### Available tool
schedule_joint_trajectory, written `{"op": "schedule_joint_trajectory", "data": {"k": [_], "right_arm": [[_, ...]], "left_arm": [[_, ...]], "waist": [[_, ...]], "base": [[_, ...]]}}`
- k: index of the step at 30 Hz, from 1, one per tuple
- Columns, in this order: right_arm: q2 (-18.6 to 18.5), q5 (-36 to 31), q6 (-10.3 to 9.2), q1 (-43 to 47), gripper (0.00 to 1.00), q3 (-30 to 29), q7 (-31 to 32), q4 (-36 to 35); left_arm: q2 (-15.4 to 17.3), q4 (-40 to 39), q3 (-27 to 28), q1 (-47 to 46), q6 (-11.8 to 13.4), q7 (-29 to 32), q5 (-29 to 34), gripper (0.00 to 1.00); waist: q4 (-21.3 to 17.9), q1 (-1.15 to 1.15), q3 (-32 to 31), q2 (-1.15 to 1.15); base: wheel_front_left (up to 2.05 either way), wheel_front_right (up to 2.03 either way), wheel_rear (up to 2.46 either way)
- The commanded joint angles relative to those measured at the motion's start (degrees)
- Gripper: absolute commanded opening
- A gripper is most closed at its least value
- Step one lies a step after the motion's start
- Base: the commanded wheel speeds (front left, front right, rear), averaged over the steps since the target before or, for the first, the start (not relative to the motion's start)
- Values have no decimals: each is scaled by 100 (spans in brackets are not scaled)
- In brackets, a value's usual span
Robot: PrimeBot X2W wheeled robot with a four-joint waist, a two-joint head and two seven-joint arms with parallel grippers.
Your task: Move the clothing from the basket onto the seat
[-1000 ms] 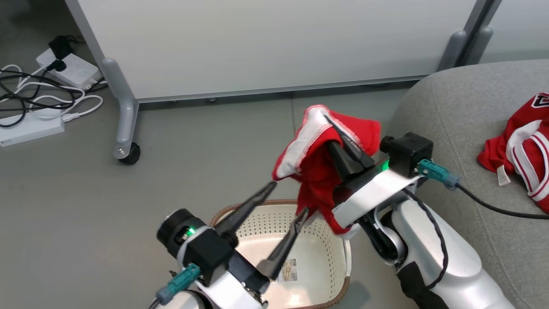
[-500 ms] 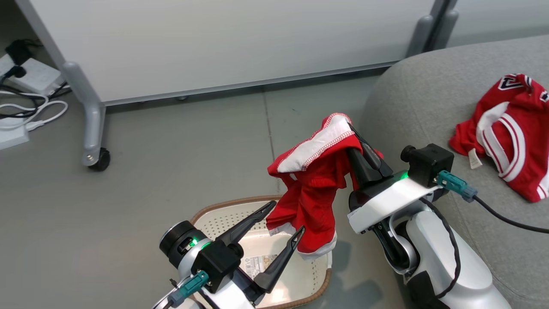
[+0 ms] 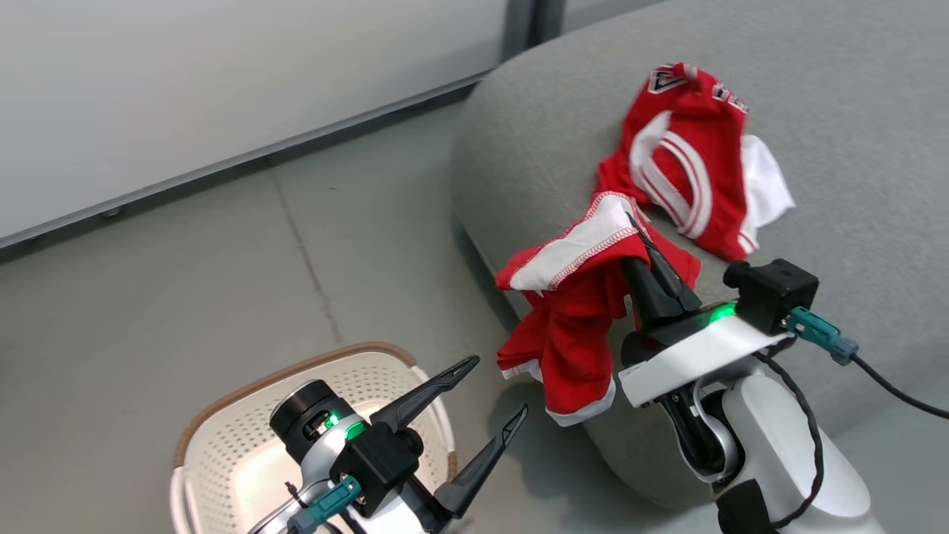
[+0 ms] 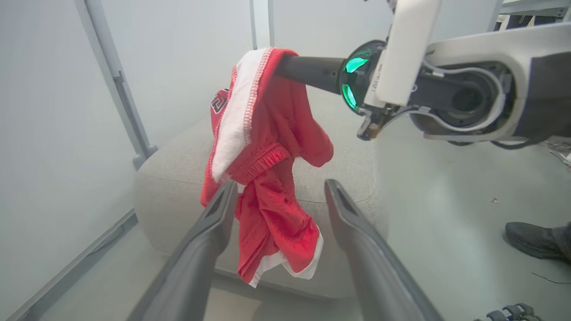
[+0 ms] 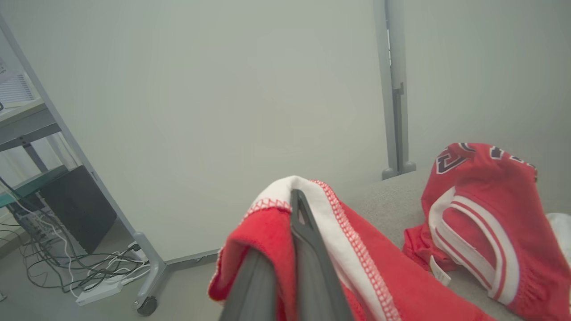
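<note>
Two red garments are in view. One, a red piece with white trim, hangs from the right gripper, its fingers pinched together on the white band, at the near left corner of the grey seat. The other, a striped jersey, lies crumpled on the seat, farther back. The left gripper hovers with fingers spread wide, just right of the cream basket.

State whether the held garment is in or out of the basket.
Out: the red garment hangs from the shut right gripper by the seat corner, well clear of the basket.
</note>
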Motion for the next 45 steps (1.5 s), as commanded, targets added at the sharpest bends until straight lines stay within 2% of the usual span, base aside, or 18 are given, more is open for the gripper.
{"op": "schedule_joint_trajectory", "data": {"k": [1,12,18,21,22,24,29,39,45], "right_arm": [[-24,-25,3,67,0,-83,-15,-60],[-25,4,3,295,0,-744,-14,-498],[-26,127,3,-300,0,-1325,-15,-626],[-26,93,3,-804,0,-1711,-14,-500],[-24,-82,3,-1354,0,-2166,-14,-361],[-33,-215,3,-1733,0,-2493,-15,-293],[-283,-465,3,-2800,0,-3432,-14,-211],[-854,-774,3,-3705,0,-4252,-14,303],[-845,-936,4,-3752,0,-4466,-14,1191]], "left_arm": [[41,-49,-3,-63,0,26,17,100],[278,-343,-49,-152,30,257,59,100],[427,-606,-16,-340,-4,399,94,100],[504,-743,0,-468,-35,451,127,100],[577,-904,20,-630,-67,505,165,100],[637,-1015,63,-734,-75,539,183,100],[827,-1259,277,-993,-4,594,258,100],[1091,-1649,305,-1492,-123,702,388,100],[1294,-1892,210,-1831,-185,811,464,100]], "waist": [[-406,0,132,0],[-980,0,461,0],[-1016,0,768,0],[-944,0,940,0],[-815,0,1150,0],[-717,0,1310,0],[-427,0,1830,0],[35,0,2767,0],[235,0,3384,0]], "base": [[0,0,0],[0,0,0],[0,0,0],[0,0,0],[0,0,0],[0,0,0],[0,0,0],[0,0,0],[0,0,0]]}}
